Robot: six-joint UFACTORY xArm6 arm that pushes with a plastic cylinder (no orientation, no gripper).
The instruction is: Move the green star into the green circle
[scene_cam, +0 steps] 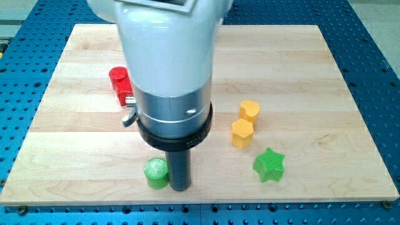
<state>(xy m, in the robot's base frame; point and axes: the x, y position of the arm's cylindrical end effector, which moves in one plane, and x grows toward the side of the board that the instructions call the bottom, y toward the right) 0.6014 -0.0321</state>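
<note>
Green star (269, 165) lies flat on the wooden desk (312, 75), low in the view's right half, near the bottom edge of the board. It stands by itself, touching nothing. Up and to the view's left of it sit two yellow blocks: a yellow hexagon (242, 133) and, just above it and nearly touching, a yellow heart (249, 111).

The green circle (156, 173), a short round cylinder, sits close to the desk's bottom edge, left of the view's centre and well apart from the green star. My tip (180, 187) is planted on the desk just beside the green circle, on its right side, so close that I cannot tell whether the two touch. The tip lies between the circle and the star, much nearer the circle.

The arm has no claw, only the dark rod, so nothing is being grasped; the rod hangs upright under the large white and grey arm body, which fills the view's top centre.

A red block (120, 84) shows at the arm's left, partly hidden behind it; its shape cannot be made out fully.
</note>
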